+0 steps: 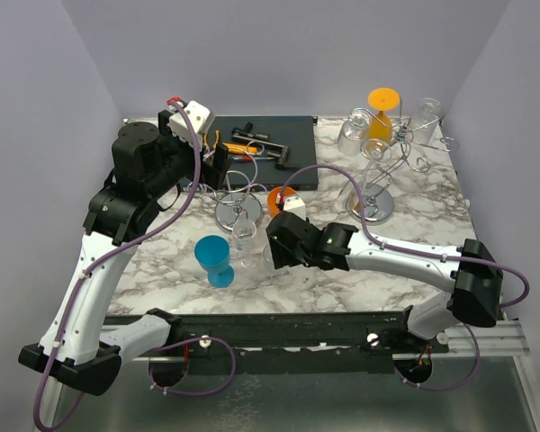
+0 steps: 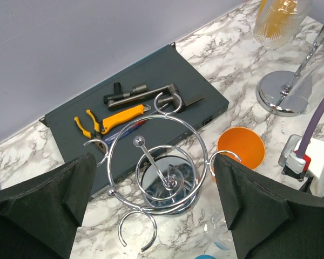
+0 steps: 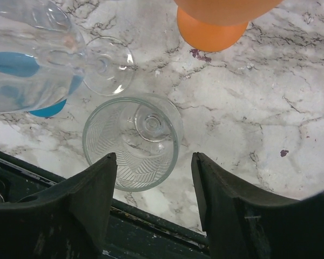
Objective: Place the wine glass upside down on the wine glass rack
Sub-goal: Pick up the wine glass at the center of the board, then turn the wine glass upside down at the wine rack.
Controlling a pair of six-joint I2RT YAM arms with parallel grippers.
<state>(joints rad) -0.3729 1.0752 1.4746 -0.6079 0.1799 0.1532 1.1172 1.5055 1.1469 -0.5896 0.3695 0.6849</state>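
Right gripper (image 3: 154, 157) was low over the marble table (image 3: 248, 108), jaws apart, not clamped on anything. The wine glass (image 3: 132, 143), clear and ribbed, stood on its foot, mouth up, just ahead of and below the fingertips, lined up with the gap between them. Its rim overlapped the tip of the finger on the view's left; contact could not be told.

Clutter was close:
- A second clear glass (image 3: 38, 65) sat ahead and to the left of that finger. Its round foot (image 3: 108, 65) was just beside the wine glass rim; posture unclear.
- A blue glass (image 1: 214, 256) sat further left, showing through the second clear glass in the wrist view.
- An orange cup (image 3: 210, 29) was ahead and to the right of the gripper, apart from the wine glass.

Left gripper (image 2: 156, 216) was up in the air, jaws wide apart, holding nothing. The wine glass rack (image 2: 139, 141), chrome wire with empty rings, stood directly below it, framed between the two fingers.

Beyond the rack from this gripper lay a dark tray (image 2: 173, 67) with orange-handled pliers (image 2: 119, 117) and black tools (image 2: 135, 93). The orange cup sat to this gripper's right, near the rack's base.

Further right and back stood a second rack (image 1: 378, 175), with clear and orange glasses hanging on it, well apart from both grippers.
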